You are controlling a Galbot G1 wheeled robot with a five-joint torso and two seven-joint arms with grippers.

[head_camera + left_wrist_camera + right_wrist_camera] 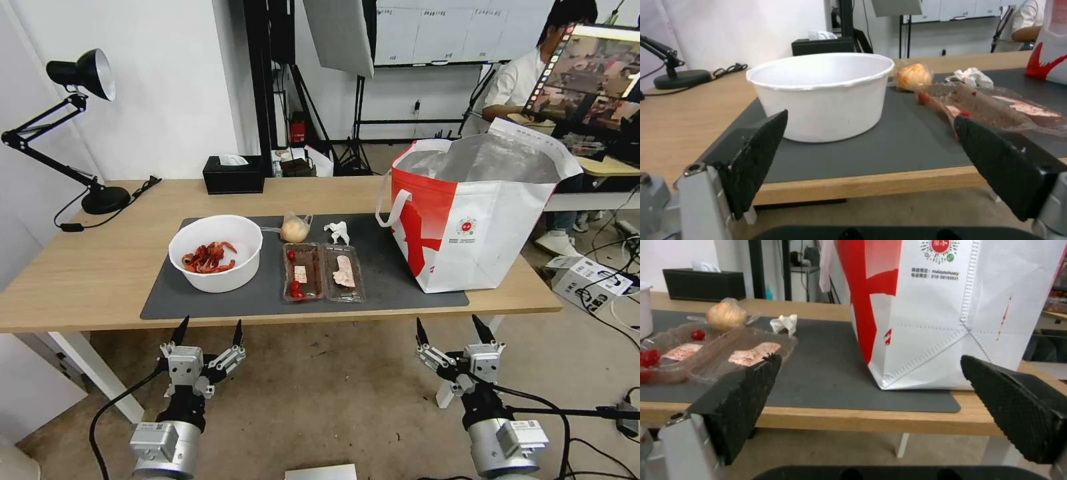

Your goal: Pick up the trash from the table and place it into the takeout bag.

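Now | 2 grippers, left gripper (208, 332) and right gripper (455, 329), spread | bowl (215, 252) beyond fingers

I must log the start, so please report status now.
Left gripper and right gripper open, above table edge. Trash untouched on mat. Bag open, nothing blocking.

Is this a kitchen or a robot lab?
Probably a robot lab or filming studio, not a kitchen. Light stands and a reflector panel stand behind the table, cables trail over the floor, and a big monitor sits at a desk.
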